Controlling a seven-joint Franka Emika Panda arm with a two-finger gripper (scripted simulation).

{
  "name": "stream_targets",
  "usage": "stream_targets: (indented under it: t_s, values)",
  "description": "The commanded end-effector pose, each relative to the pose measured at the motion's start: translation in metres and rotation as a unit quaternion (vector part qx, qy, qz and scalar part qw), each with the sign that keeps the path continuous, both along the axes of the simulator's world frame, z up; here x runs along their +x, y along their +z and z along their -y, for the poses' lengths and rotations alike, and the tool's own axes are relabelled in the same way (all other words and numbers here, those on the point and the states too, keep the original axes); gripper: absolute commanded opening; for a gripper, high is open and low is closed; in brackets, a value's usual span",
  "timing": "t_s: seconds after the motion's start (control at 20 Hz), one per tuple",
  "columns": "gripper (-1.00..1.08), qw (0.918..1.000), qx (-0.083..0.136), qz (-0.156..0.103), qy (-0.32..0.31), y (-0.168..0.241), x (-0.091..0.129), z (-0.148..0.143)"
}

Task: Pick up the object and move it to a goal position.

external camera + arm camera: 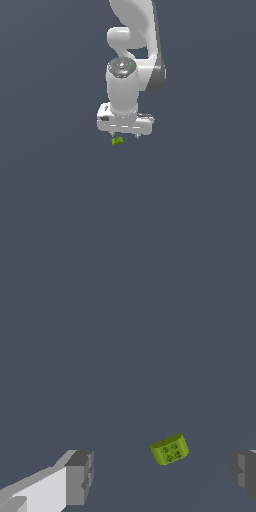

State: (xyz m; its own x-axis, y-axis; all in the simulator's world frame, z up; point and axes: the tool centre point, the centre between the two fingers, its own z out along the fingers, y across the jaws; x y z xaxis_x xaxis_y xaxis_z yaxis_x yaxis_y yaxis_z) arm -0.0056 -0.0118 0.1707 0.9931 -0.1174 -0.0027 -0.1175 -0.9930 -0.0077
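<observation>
over the plain dark grey counter (55,200) the white arm (134,45) came down from the top of the exterior view, bent at an elbow joint, with the wrist section running straight down. the wide white hand block sat level at the bottom of it, pointing at the surface.

claw (125,136) stood apart: in the wrist view two grey fingers (80,477) showed at opposite sides of the picture with a wide open gap between them, nothing clamped. only short tips of the fingers showed below the hand block in the exterior view.

the object (117,141), a tiny lime-green blocky piece, sat just under the hand block, toward the exterior view's left of its centre. in the wrist view the object (169,449) lay in the gap between the fingers, nearer one finger than the other, touching neither. its studded face pointed toward the camera and it sat turned at a slight angle to the finger line. could not tell from the exterior view whether the fingertips reached the object's level or hung a bit above it.

no containers showed in either view.
</observation>
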Motion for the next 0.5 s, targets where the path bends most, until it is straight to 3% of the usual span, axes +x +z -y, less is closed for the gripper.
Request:
stream_targets:
  t_s: [0.0, 0.25, 0.45]
  values:
    - [1.00, 0.9997, 0.001, -0.001, -0.026, -0.006, -0.003, 0.001]
    - [1.00, 0.9956, 0.004, -0.002, -0.093, -0.020, -0.010, 0.005]
    - [1.00, 0.9879, 0.005, -0.003, -0.155, -0.033, -0.017, 0.009]
